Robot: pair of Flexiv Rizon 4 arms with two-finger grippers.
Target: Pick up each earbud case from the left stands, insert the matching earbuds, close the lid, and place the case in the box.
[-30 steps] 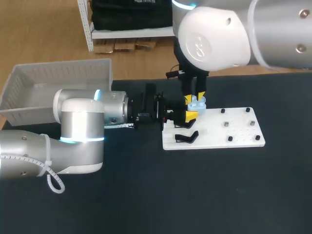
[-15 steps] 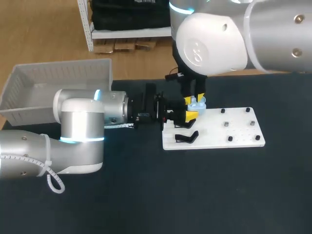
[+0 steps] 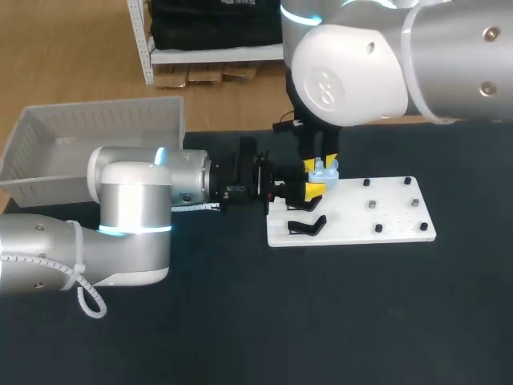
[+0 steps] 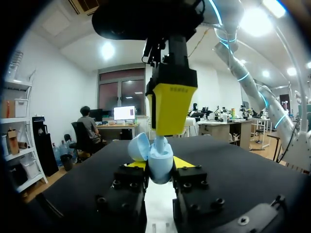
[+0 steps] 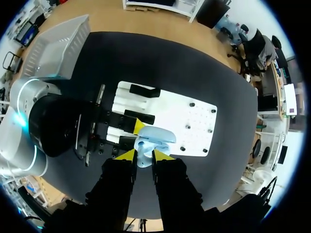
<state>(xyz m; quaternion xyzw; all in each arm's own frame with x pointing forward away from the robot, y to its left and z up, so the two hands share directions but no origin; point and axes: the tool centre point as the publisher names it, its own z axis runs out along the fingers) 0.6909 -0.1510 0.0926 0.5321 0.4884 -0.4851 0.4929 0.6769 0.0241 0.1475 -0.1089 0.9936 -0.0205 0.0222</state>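
Step in hand, as I judge it: earbud insertion, lid not yet closed.

White flat plate with small dark pegs [image 3: 397, 215] is the landmark. The pale blue rounded plastic earbud case [image 4: 159, 156] is off its stand and held in the air just above the plate's left end, lid swung open and tilted to one side.

The left gripper [image 4: 156, 169] comes in level from the plate's left side. It is clamped on the case body, one yellow tip on each side, both touching.

The right gripper [image 5: 144, 156] hangs straight down over the plate's left end, directly on top of the open case and touching or nearly touching its mouth. It has hold of a pale blue earbud, pinched between its yellow tips.

Three black stands [image 3: 307, 227] sit on the plate's left end, below and beside the held case, all without a case on them. The grey plastic open box [image 3: 96, 128] is well to the left of the plate, behind the left arm.

Next move, my guess: seat the earbud fully in its pocket with a straight downward push while the left gripper holds the case steady. Then back the right gripper off upward, clear of the lid. After that, fold the lid shut and carry the case away from the plate to the box. Risk: pushing off-centre could twist the case in the grip.
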